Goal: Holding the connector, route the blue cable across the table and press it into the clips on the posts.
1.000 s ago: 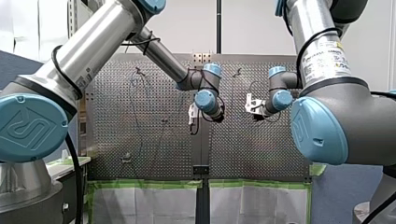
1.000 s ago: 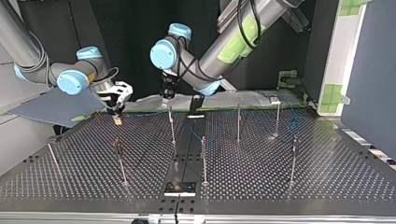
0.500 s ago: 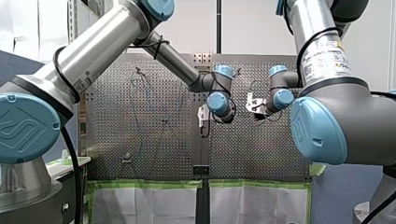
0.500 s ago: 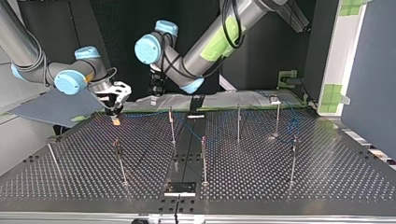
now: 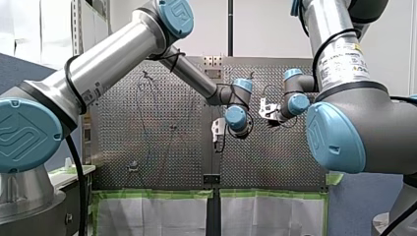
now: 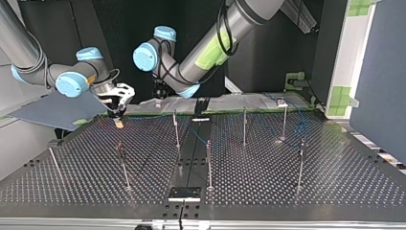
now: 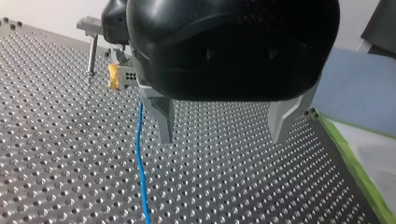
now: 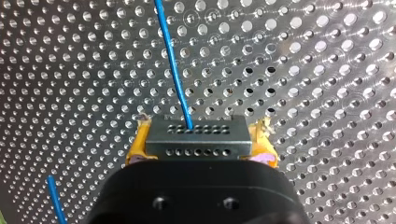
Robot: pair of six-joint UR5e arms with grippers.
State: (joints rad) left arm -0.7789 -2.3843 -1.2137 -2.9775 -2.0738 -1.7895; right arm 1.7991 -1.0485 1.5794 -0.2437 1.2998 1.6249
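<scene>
In the right wrist view my right gripper (image 8: pixel 201 150) is shut on the grey connector (image 8: pixel 196 135), gripped between its yellow pads (image 8: pixel 137 145). The blue cable (image 8: pixel 173 70) leaves the connector and runs ahead over the perforated table. In the top view that gripper (image 6: pixel 118 117) hangs low over the table's far left. My left gripper (image 7: pixel 223 136) stands open just above the table with nothing between its metal fingers (image 7: pixel 164 119). The cable (image 7: pixel 140 158) lies just beside one finger. Beyond it shows my right gripper's yellow pad (image 7: pixel 115 77). In the front view my left gripper (image 5: pixel 218 132) is close to my right gripper (image 5: pixel 267 109).
Several thin upright posts stand on the table in the top view, among them one (image 6: pixel 175 125) near the grippers, one at mid-table (image 6: pixel 208 163) and one at the right (image 6: pixel 301 163). A short post (image 7: pixel 91 53) stands beyond my right gripper.
My left arm has swung toward the top view's left, bringing its open gripper closer to my right gripper. My right gripper has stayed put, still holding the connector.
</scene>
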